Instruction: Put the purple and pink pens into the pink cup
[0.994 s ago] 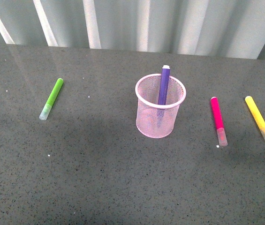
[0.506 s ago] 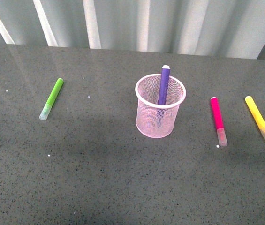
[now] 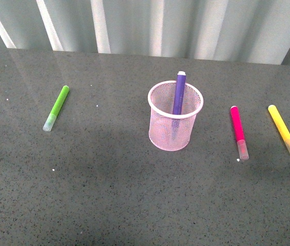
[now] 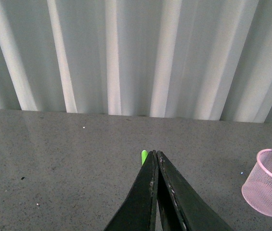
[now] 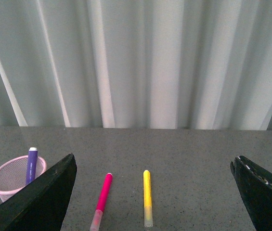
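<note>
Change: nothing has moved over the last second. The table shows you the same layout, and neither arm appears in the front view.
Purple pen: stands in the pink cup, leaning on the far rim with its end poking above it. That half of your job looks done.
Pink cup: upright near mid-table, mouth up, so a second pen can drop straight in.
Pink pen: lies flat to the right of the cup, apart from it, with its clear cap toward the robot. It is the one left to go.
Yellow marker: lies flat just right of the pink pen, not touching it (not part of the task, so keep clear of it).
Green marker: lies well to the left of the cup, also not wanted.
Left gripper: jaws pressed together on nothing, above the table. It seems parked, since nothing on its side needs fetching.
Right gripper: spread wide and empty, with the pink pen and the yellow marker both seen in the gap. Its height over the table is hard to judge from the wrist view.
Next: you would likely bring the right arm down over the pink pen alone.
</note>
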`<state>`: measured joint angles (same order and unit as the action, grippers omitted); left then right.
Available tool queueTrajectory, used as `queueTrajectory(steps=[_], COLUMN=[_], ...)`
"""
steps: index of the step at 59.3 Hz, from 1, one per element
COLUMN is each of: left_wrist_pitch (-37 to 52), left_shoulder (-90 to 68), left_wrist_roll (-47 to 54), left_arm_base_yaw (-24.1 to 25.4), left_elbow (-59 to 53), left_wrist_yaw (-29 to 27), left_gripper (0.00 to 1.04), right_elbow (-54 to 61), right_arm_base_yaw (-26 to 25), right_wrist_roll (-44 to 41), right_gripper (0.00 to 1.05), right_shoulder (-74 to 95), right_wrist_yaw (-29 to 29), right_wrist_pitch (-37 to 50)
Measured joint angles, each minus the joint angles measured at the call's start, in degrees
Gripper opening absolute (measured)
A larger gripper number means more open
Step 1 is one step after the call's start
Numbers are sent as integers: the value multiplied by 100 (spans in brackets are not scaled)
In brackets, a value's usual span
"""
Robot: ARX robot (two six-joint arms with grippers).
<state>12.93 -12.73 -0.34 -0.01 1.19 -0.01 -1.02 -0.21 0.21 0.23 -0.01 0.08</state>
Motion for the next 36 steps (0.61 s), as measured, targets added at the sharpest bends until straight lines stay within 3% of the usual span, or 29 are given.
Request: queueTrajectory(steps=[11,18,36], left_wrist_pitch=[-295,-1244,-1285], left_shoulder=[293,1099,1250], left_wrist_roll=[0,7,7], left_arm_base_yaw=[0,0,0], left_elbow=[0,0,0], left_wrist_yaw=[0,0,0], left_gripper=[4,4,4], right_elbow=[0,0,0], right_arm_base_yaw=[0,0,0], right_wrist_roll=[0,0,0], right_gripper=[98,98,98], right_shoulder=[0,0,0], right_wrist_yaw=[0,0,-2], right_wrist_pitch=[0,0,0])
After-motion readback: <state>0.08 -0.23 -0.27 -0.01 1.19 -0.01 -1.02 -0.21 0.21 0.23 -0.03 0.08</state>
